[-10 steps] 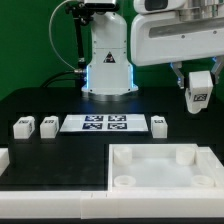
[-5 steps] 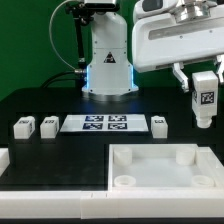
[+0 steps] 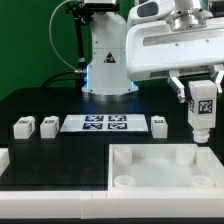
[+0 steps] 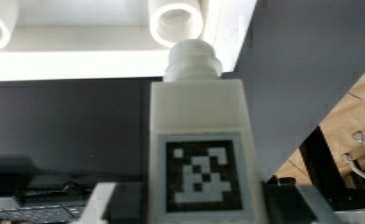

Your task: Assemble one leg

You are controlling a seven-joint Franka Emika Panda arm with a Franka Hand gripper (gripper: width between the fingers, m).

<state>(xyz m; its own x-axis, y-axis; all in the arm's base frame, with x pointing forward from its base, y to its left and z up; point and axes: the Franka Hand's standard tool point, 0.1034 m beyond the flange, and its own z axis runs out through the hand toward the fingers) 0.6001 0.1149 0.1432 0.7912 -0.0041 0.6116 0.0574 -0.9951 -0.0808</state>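
My gripper (image 3: 203, 88) is shut on a white leg (image 3: 202, 112) with a black-and-white tag on its face. It holds the leg upright in the air at the exterior view's right, above the far right part of the white tabletop (image 3: 160, 168). In the wrist view the leg (image 4: 197, 130) fills the middle between my dark fingers (image 4: 122, 205), its peg end pointing toward two round sockets (image 4: 175, 18) of the tabletop. Three more legs lie on the black table: two at the exterior view's left (image 3: 23, 126) (image 3: 48, 125) and one near the middle right (image 3: 158, 124).
The marker board (image 3: 105, 123) lies between the loose legs. The robot base (image 3: 108, 60) stands behind it. A white wall (image 3: 50, 195) runs along the table's front edge.
My gripper has carried the leg down and slightly toward the exterior view's left, closer to the tabletop's far right corner. The leg now hangs more upright.
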